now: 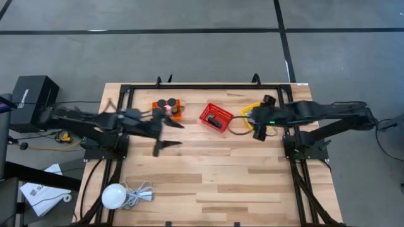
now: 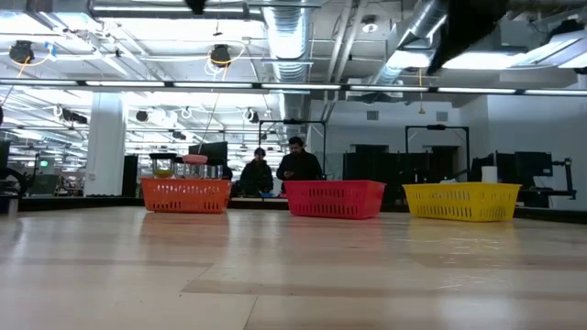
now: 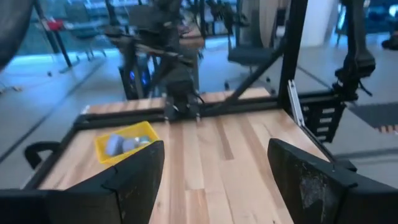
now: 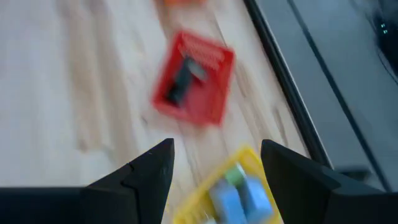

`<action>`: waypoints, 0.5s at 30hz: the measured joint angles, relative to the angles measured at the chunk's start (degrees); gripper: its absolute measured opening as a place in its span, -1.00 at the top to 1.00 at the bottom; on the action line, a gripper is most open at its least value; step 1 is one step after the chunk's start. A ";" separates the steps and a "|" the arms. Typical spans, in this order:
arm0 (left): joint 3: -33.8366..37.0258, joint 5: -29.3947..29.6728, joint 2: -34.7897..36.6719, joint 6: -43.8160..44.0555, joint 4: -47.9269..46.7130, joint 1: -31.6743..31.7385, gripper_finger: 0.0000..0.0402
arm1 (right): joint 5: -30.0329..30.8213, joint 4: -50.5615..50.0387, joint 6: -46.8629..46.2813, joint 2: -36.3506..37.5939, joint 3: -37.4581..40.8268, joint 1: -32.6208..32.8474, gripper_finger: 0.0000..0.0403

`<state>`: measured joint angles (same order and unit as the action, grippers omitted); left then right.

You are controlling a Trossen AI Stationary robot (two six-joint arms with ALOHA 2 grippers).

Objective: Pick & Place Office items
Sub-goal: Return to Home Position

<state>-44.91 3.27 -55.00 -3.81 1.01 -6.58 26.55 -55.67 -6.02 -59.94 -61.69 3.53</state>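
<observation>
My left gripper [image 1: 181,135] [image 3: 214,168] hangs open above the bare table, near-side of the orange basket [image 1: 168,109], which holds black short cylinders and a pink cylinder [image 1: 167,108]. My right gripper [image 1: 255,125] [image 4: 214,155] is open over the yellow basket [image 4: 233,190], where light-blue squarish pieces [image 4: 239,196] and a small green block lie. The red basket [image 4: 194,78] [image 1: 216,117] holds a long black object [image 4: 183,81]. From table height, the orange [image 2: 185,194], red [image 2: 336,198] and yellow [image 2: 462,201] baskets stand in a row.
A white round bulb with a white cable [image 1: 117,195] lies near the table's near-left corner. A black frame [image 1: 208,86] runs along the far edge and sides. Bare wood [image 1: 227,176] fills the near half. People stand in the room beyond [image 2: 295,167].
</observation>
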 joint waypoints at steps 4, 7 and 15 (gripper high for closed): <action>6.75 0.07 10.71 -0.02 0.05 1.27 -0.40 | -1.90 6.37 1.34 9.59 4.43 3.56 -0.15; 11.62 0.29 18.35 0.12 0.43 2.28 -0.40 | -1.88 10.93 1.32 16.41 8.72 5.74 -0.15; 21.49 0.44 32.20 0.20 3.35 2.59 -0.40 | -2.30 27.18 1.54 31.86 23.18 7.75 -0.15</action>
<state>-23.42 3.71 -22.80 -3.62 4.36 -3.99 24.25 -28.49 -4.48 -28.08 -38.51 11.28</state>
